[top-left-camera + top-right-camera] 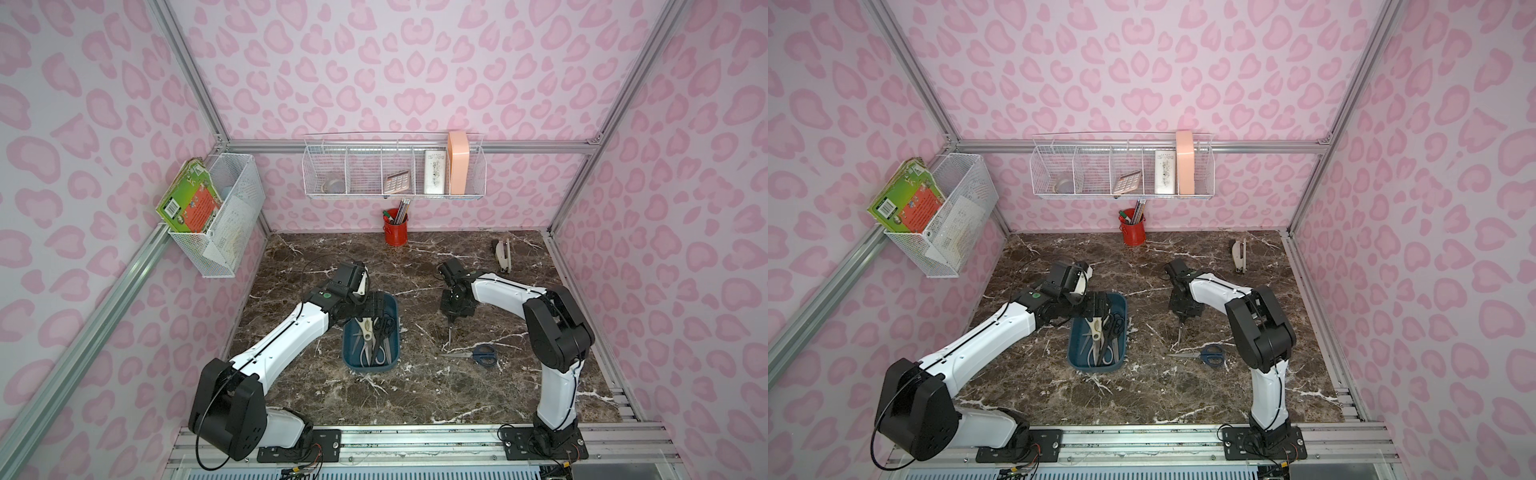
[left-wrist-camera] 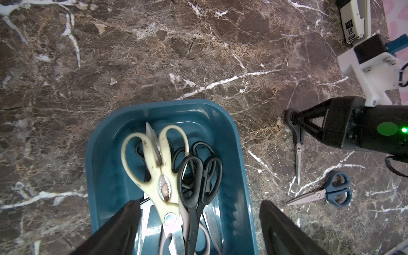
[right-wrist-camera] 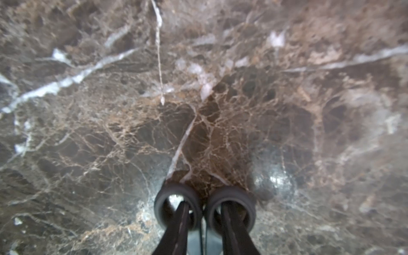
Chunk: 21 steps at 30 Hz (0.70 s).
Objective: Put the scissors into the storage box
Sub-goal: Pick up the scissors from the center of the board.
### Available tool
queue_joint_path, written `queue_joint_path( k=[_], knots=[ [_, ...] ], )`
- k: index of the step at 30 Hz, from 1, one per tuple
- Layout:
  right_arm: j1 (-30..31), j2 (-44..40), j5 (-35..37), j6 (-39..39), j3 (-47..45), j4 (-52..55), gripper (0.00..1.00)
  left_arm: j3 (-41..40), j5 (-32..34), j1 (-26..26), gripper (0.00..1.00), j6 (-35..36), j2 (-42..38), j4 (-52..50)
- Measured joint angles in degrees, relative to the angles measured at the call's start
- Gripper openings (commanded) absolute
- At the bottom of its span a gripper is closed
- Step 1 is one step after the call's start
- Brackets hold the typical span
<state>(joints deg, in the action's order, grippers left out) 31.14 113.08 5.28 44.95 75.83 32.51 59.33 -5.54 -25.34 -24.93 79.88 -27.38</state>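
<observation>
Step in hand: picking up the small black scissors [image 2: 298, 152], which lie just 3 o'clock of worktop [image 1: 415, 395] centre, blade toward 6. The right claw [image 3: 204, 204] is down on them with a fingertip in each handle loop, seemingly nipping the bridge between the loops; can't tell whether they're off the surface. The left claw [image 2: 199, 202] is spread wide and empty over the storage box [image 2: 103, 176], just 9 o'clock of centre, with a cream pair [image 2: 159, 172] and black pairs [image 2: 194, 176] piled inside. Blue scissors [image 2: 331, 194] lie loose at 4 o'clock, near the blade tip. To do it well: squeeze firmly, raise straight so the tip clears, don't sweep the blue pair. The left arm should back off first. Carry toward 9, line up with the box length, let go low onto the pile.
</observation>
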Motion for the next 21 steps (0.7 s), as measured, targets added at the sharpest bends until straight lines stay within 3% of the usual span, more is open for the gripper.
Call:
queue_joint_path(
  k=[15,21],
  knots=[
    [0.0,0.8,0.8,-0.2,0.0,-2.5,0.06,0.0,0.2,0.1,0.89,0.0,0.0,0.0],
    [-0.3,0.3,0.2,-0.7,0.9,-1.1,0.06,0.0,0.3,0.3,0.90,0.0,0.0,0.0]
  ],
)
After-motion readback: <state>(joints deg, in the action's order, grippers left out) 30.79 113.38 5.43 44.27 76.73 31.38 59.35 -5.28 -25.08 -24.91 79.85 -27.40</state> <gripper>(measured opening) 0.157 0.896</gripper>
